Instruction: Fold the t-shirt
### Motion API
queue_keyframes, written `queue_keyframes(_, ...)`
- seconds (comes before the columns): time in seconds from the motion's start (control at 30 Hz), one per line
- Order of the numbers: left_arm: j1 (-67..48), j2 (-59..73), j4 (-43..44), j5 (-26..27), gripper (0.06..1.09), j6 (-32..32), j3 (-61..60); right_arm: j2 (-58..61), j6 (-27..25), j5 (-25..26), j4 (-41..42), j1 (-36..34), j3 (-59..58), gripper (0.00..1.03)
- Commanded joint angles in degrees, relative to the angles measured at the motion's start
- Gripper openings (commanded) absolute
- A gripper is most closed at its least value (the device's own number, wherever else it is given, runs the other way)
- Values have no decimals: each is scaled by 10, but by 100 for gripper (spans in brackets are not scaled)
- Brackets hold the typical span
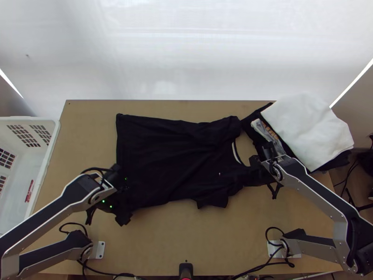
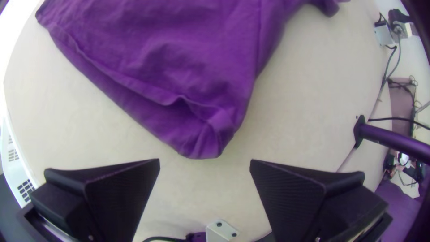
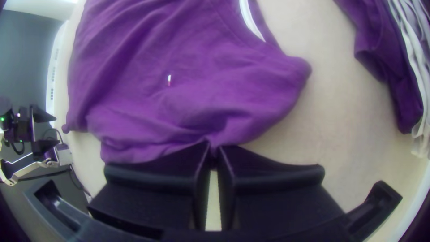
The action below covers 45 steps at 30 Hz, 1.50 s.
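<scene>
Right gripper [image 1: 254, 171], black, two-fingered: closed on a pinch of cloth, apparently near the shoulder. Left gripper [image 1: 125, 197], matching: wide open, empty, near a hem corner. Black cotton-looking T-shirt with white neck trim [image 1: 172, 158]: spread, slightly rumpled, on the table. White cloth [image 1: 310, 130]: atop a clothes pile, beyond the collar.

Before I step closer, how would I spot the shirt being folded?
On the wooden table, look between the white basket and the piled clothes. There lies a dark t-shirt, its edge pinched in the robot's right hand. Unlike the pile, it is spread out, with a pale strip inside its neckline.
</scene>
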Motion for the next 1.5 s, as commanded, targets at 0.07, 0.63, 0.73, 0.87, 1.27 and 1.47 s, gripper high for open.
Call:
queue_keyframes(0.07, -53, -2, 71, -4, 103, 8, -54, -11, 0, 2, -7, -10, 7, 5)
queue_keyframes(0.63, -64, 60, 149, -26, 53, 11, -78, -49, 0, 4, -20, -20, 2, 5)
queue_keyframes(0.73, -49, 77, 172, -26, 19, 0, -77, -56, 0, 4, -24, -21, 3, 5)
queue_keyframes(0.87, -3, 83, 204, -33, 10, -5, -65, -80, 0, 4, -40, -30, 12, 5)
queue_keyframes(1.27, 203, -76, 199, 140, 9, -175, 78, -151, -1, 2, -95, -62, 66, 3)
queue_keyframes(1.47, 282, -80, 223, 181, 10, -188, 79, -119, 9, 2, -100, -65, 134, 3)
